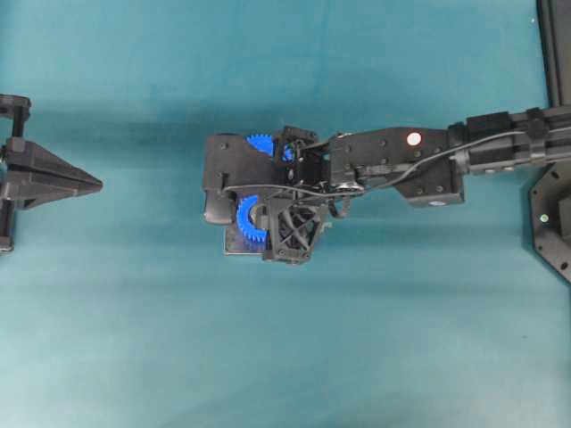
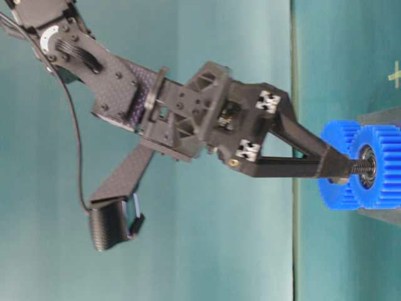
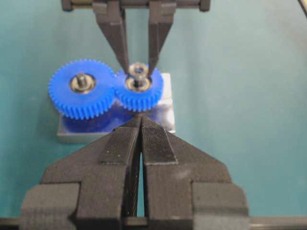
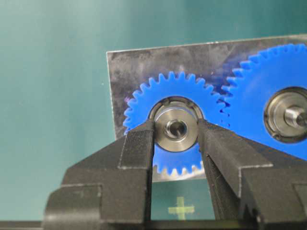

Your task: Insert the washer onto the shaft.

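The metal washer [image 4: 176, 129] is pinched between the fingers of my right gripper [image 4: 176, 130], which is shut on it. It hangs at the tip of the threaded shaft [image 2: 361, 168] in the centre of the small blue gear [image 3: 139, 93]; the shaft end shows through its hole. From the left wrist, the washer [image 3: 138, 70] looks slightly tilted, just above the shaft [image 3: 138, 83]. In the overhead view my right gripper [image 1: 257, 214] reaches down over the gear plate [image 1: 234, 247]. My left gripper [image 1: 96, 185] stays far to the left, shut and empty, its tips [image 3: 140, 118] pointing at the plate.
A larger blue gear [image 3: 79, 93] meshes with the small one on the same grey metal plate [image 3: 165, 115] and carries its own shaft [image 3: 81, 79]. A green cross mark [image 4: 181, 209] lies on the teal table beside the plate. A black frame [image 1: 553, 45] stands at the far right.
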### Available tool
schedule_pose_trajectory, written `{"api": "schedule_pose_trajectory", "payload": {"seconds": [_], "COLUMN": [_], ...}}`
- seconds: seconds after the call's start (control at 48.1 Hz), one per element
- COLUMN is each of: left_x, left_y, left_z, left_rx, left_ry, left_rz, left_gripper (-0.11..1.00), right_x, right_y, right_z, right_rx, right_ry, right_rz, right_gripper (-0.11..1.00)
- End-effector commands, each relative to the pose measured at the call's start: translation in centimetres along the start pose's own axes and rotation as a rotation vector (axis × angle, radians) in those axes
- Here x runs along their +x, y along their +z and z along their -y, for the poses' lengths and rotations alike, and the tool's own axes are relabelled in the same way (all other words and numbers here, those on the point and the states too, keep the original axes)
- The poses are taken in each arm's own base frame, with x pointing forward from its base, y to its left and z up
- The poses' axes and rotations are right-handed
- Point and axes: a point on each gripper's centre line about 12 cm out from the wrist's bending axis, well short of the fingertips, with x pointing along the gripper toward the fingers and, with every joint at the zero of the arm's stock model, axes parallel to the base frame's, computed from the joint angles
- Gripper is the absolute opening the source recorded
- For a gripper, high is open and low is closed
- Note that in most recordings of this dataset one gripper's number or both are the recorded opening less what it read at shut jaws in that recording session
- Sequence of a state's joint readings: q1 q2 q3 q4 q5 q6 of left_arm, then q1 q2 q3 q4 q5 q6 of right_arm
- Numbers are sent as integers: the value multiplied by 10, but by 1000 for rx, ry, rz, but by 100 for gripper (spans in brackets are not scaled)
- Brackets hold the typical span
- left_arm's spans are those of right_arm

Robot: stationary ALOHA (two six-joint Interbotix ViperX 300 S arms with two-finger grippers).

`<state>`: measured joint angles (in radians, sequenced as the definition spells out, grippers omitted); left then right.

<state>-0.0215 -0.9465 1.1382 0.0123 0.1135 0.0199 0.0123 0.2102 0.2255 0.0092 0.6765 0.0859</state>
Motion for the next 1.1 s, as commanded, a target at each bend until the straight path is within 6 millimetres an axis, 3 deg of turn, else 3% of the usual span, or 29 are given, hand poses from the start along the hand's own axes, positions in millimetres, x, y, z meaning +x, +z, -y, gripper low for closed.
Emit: {"api": "schedule_pose_trajectory", "payload": {"seconds": [0.0, 1.081], "left_x": [0, 0], "left_y": [7, 6], "left_z": [-1, -1], "left_rx": [0, 0], "left_ry": [2, 2], "left_rz": [21, 17], "left_gripper": [1, 1], "right_x": [-13, -8], "right_y": [11, 11], "right_z": [-3, 0], "right_rx": [-14, -3], "right_ry": [5, 2], "right_rz": [46, 28], "right_gripper": [34, 37]}}
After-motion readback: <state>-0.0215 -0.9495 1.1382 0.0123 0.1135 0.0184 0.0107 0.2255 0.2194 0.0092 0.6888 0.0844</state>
